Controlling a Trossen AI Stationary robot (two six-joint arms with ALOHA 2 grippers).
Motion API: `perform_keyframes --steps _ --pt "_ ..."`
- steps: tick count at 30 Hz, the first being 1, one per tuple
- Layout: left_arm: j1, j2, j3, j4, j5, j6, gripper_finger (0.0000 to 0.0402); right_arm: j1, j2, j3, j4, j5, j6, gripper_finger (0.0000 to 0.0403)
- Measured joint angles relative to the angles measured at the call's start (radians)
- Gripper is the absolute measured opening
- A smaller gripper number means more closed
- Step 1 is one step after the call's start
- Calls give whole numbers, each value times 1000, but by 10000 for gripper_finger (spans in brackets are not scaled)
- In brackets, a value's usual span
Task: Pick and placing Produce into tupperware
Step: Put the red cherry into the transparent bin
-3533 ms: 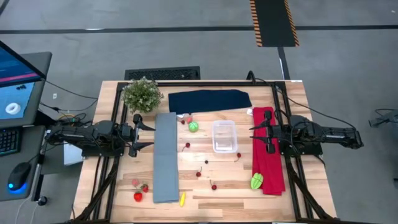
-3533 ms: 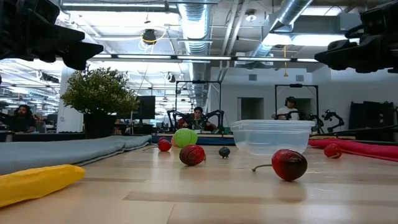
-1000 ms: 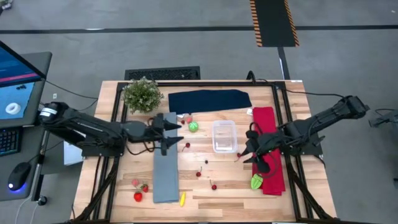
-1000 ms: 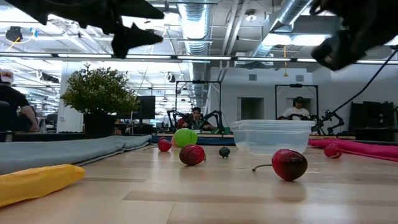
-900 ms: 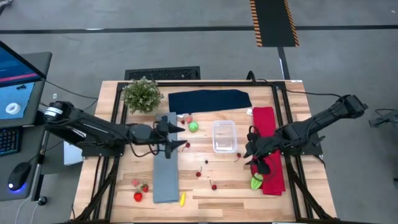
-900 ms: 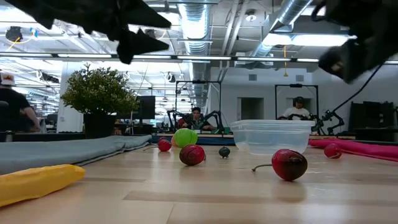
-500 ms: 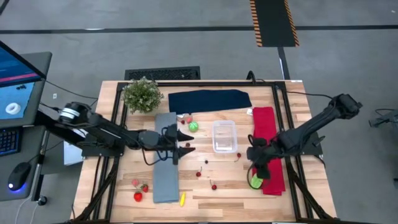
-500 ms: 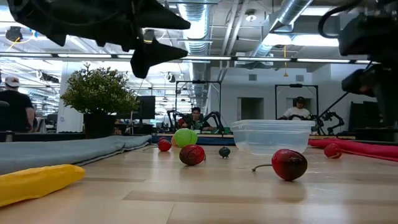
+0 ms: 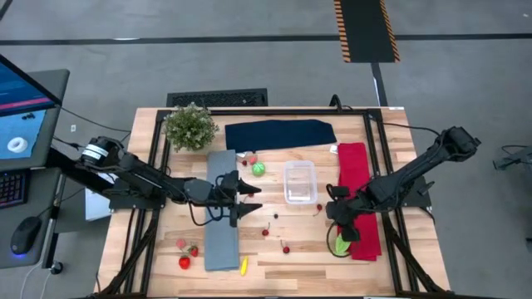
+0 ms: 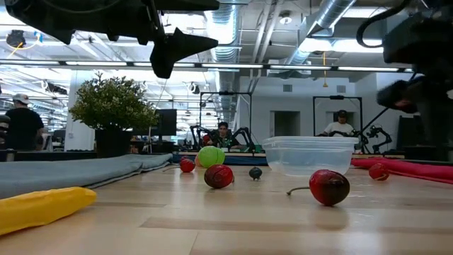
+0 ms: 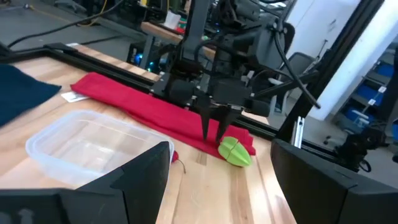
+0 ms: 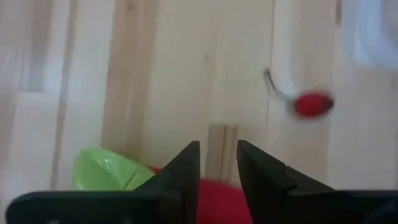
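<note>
The clear tupperware (image 9: 299, 181) stands empty near the table's middle. Produce lies around it: a green ball (image 9: 258, 169), small cherries (image 9: 266, 232), strawberries (image 9: 184, 262) and a yellow piece (image 9: 243, 266) at the near left. A lime-green piece (image 9: 341, 246) rests against the red cloth's (image 9: 353, 178) near end. My right gripper (image 12: 217, 162) points steeply down just beside this piece, over the cloth's edge, open by a narrow gap with nothing between the fingers. My left gripper (image 9: 252, 200) hangs level and wide open above the table, left of the tupperware.
A grey cloth (image 9: 221, 212) runs front to back under the left arm. A navy cloth (image 9: 278, 133) and a potted plant (image 9: 190, 126) sit along the far edge. One cherry (image 12: 313, 104) lies between the right gripper and the tupperware.
My right gripper has sunk and moved toward the near edge, tipping more steeply down over the lime-green piece. My left gripper has travelled toward the table's right, across the grey cloth. No produce has moved.
</note>
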Motion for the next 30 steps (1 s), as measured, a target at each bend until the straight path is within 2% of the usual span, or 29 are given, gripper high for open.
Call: perform_keyframes --steps 7,18,30 --pt "5 0 0 3 -5 0 270 -6 19 1 121 -6 -320 128" --pt "5 0 1 4 -47 29 270 -84 90 3 295 29 -457 121" --pt "5 -1 1 -6 -45 32 270 -140 275 3 265 58 -558 121"
